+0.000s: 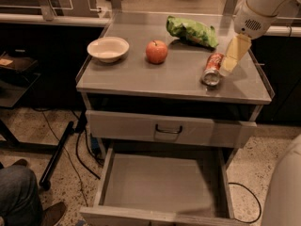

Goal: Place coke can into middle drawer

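Speckled terrazzo floor (28, 126) lies around a grey metal cabinet, and we see its flat, dull worktop (174, 81) carrying four things. Below it the middle drawer (160, 185), one wide shallow grey tray with low side walls and a plain floor, stands pulled out toward us with nothing in it. Above that sits one shut drawer front (122, 126) with a small black handle (168, 130). A smooth white arm (263, 4) comes in from the upper right. One crinkled green bag (192, 31) lies at the back, one pale round bowl (108, 49) at the left, and one glossy red apple (156, 51) between them. The single coke can (213, 67) lies on its side at the worktop's right, long axis running front to back, silver end facing us. The yellowish tool (233, 55) hangs just beside the can's right flank; we cannot tell whether it is open, closed or gripping anything.
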Controlling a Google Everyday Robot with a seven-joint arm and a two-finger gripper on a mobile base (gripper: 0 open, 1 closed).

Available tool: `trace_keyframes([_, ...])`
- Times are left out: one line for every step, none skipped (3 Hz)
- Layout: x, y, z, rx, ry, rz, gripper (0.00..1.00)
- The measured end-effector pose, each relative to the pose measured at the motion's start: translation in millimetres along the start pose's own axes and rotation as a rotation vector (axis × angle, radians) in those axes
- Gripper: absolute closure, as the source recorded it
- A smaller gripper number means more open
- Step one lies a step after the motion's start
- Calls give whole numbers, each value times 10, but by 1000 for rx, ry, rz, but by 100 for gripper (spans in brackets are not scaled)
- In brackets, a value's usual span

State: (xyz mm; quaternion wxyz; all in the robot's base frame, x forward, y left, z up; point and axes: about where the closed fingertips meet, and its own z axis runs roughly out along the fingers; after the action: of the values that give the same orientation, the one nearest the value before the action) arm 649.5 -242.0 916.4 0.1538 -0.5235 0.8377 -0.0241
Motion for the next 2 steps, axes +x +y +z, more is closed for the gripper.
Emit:
trace_keyframes([-21,-31,20,7,-6,-1,0])
trace_keyframes([-79,-23,89,5,-13,-22,0])
